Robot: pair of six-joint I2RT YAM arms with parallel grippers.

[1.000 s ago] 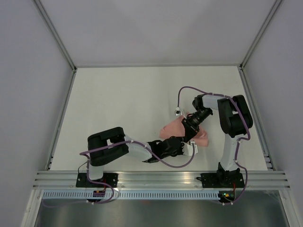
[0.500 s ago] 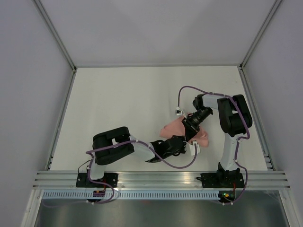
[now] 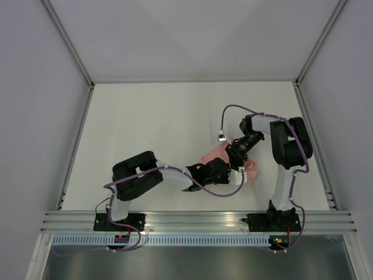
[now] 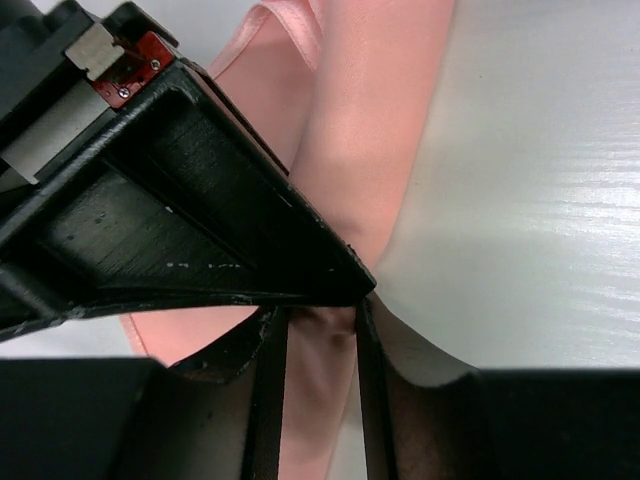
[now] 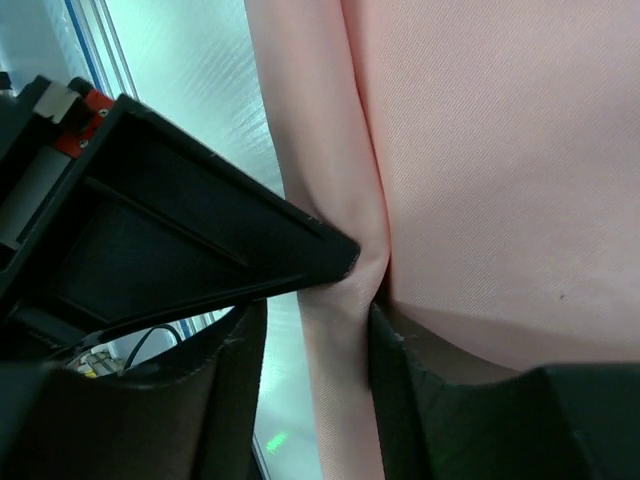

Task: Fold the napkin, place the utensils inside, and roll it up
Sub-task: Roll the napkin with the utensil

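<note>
The salmon-pink napkin (image 3: 205, 158) is bunched up between my two grippers at the near right of the white table. My left gripper (image 3: 226, 170) is shut on a fold of the napkin (image 4: 370, 150); the cloth runs between its fingers. My right gripper (image 3: 238, 157) is opening around another fold of the napkin (image 5: 500, 130), which fills most of the right wrist view. The two grippers sit close together, almost touching. No knife or other utensil shows in any view.
The white table (image 3: 151, 128) is walled by grey panels at the left, back and right. An aluminium rail (image 3: 198, 221) runs along the near edge, by the arm bases. A purple cable (image 3: 224, 116) loops above the right wrist.
The left gripper has moved only slightly. The napkin has bunched smaller; less of it shows.
</note>
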